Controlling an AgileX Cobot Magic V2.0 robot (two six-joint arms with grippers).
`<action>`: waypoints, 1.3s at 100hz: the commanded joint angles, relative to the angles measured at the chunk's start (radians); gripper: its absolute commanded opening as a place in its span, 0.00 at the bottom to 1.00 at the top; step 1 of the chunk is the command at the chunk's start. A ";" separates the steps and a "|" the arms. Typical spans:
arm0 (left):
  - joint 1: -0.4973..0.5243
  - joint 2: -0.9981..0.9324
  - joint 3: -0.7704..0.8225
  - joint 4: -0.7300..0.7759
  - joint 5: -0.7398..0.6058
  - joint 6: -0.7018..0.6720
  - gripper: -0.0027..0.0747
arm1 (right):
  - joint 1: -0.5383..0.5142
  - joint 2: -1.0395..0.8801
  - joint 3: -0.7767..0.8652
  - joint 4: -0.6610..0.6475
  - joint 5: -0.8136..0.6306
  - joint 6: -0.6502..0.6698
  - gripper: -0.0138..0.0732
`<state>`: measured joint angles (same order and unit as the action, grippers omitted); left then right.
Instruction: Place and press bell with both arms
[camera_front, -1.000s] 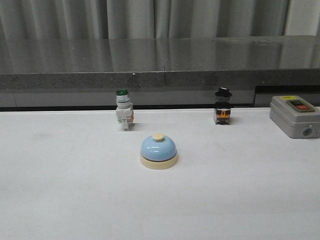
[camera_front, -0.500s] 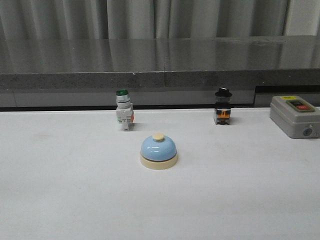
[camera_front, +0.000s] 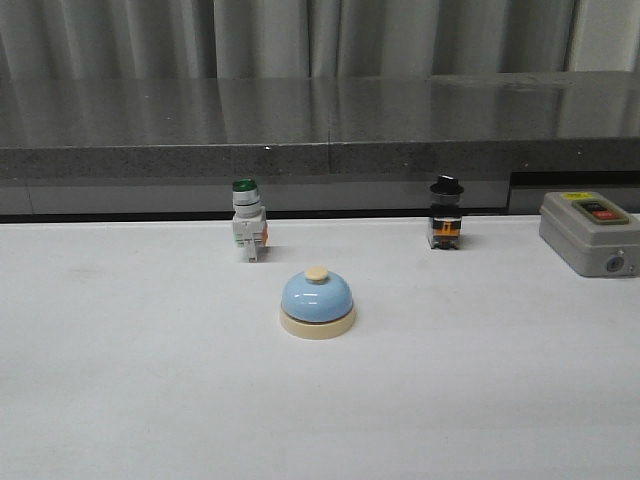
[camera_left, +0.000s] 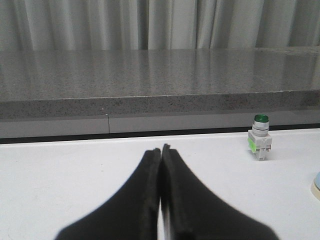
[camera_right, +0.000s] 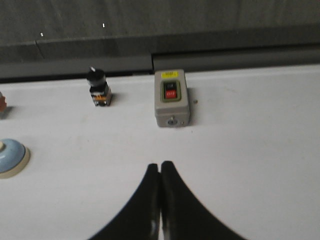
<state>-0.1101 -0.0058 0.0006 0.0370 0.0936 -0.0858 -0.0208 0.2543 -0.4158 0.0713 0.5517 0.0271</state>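
- Now we see the bell (camera_front: 317, 303) standing upright on the white table (camera_front: 140, 380), near the middle of it in the front view, with its cream knob on top and nothing touching it.
- Behind the bell and a little to the left stands a green switch (camera_front: 247, 233), close to the far edge of the table.
- Behind the bell to the right stands a black switch (camera_front: 446, 213), well apart from the green one.
- At the far right of the table lies a grey box (camera_front: 590, 232) with a red and a black button on its top.
- Our left gripper (camera_left: 161, 150) has its two dark fingers pressed together, with nothing between them; it is above bare table, and the green switch is ahead of it on one side. Only a thin edge of the bell shows at the border of that view.
- Our right gripper (camera_right: 160, 166) is also closed and empty; the grey box is ahead of it, the black switch is further off, and the bell is well apart at the side.
- Neither arm appears in the front view.
- Behind the table runs a dark stone ledge (camera_front: 320, 125), and behind it hangs a grey curtain (camera_front: 300, 35).
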 joint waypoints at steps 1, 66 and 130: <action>0.002 -0.030 0.043 0.000 -0.077 -0.002 0.01 | -0.008 -0.068 0.016 -0.001 -0.132 -0.003 0.09; 0.002 -0.030 0.043 0.000 -0.077 -0.002 0.01 | -0.004 -0.279 0.319 -0.071 -0.531 -0.003 0.09; 0.002 -0.030 0.043 0.000 -0.077 -0.002 0.01 | -0.004 -0.279 0.427 -0.071 -0.602 -0.003 0.09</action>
<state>-0.1101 -0.0058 0.0006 0.0370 0.0933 -0.0858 -0.0208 -0.0112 0.0269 0.0106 0.0298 0.0271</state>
